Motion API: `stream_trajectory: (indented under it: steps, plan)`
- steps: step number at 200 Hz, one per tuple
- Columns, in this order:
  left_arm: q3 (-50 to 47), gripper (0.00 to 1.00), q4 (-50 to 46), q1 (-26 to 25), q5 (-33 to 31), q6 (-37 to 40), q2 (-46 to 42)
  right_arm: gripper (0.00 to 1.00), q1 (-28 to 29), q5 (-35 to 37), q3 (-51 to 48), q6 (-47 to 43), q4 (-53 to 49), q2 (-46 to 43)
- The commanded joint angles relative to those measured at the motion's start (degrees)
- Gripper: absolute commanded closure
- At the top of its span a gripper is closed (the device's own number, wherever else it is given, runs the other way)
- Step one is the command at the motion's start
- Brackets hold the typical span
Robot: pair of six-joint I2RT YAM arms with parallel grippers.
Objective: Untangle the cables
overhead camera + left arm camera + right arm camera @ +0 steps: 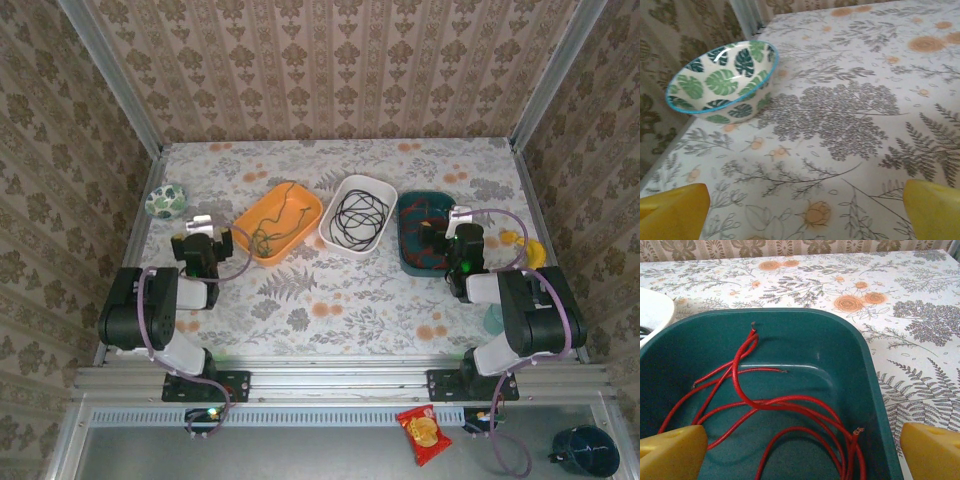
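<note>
Already the thin flexible cables look sorted by colour, which would explain the three shallow plastic trays set in a row on the floral-patterned bench point(340, 300). A dark green cable point(268, 228) lies loosely looped in the oblong orange tray point(305, 205). The black cables point(360, 218) are coiled in the rounded white tray point(386, 190). The red cables point(775, 405) sprawl in slack curves across the floor of the deep teal tray point(875, 390), their bare ends apart from one another.

The right hand point(800, 452) hangs over the right side of the teal tray with its yellow fingers point(672, 450) spread wide and nothing between them. It points down the tray's length, probably so that a strand could be reached or checked.

The left hand point(805, 210) is likewise spread apart and empty, just beside the orange tray's left end. It is low over bare bench and faces a round ceramic bowl point(722, 82) with a green leaf print and blue rim, well clear of any cable.

Judging by the separated colours, little is left to do; the red strands cross but do not look knotted.
</note>
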Motion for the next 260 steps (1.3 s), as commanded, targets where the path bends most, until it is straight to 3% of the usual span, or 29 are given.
stream_trajectory:
  steps: [1,12,260]
  plan:
    - [1.87,0.00,-1.51,1.83,4.82,-0.70,-1.40,0.00,-0.16,-0.86,1.15,-0.89,1.27,0.28]
    - [1.37,0.00,2.65,1.71,4.27,0.66,0.12,0.00,-0.05,-0.73,1.21,-0.91,1.19,0.36]
    - [1.50,0.00,1.55,1.70,4.37,0.50,-0.30,0.00,-0.14,-0.93,1.35,-0.90,1.12,0.52]
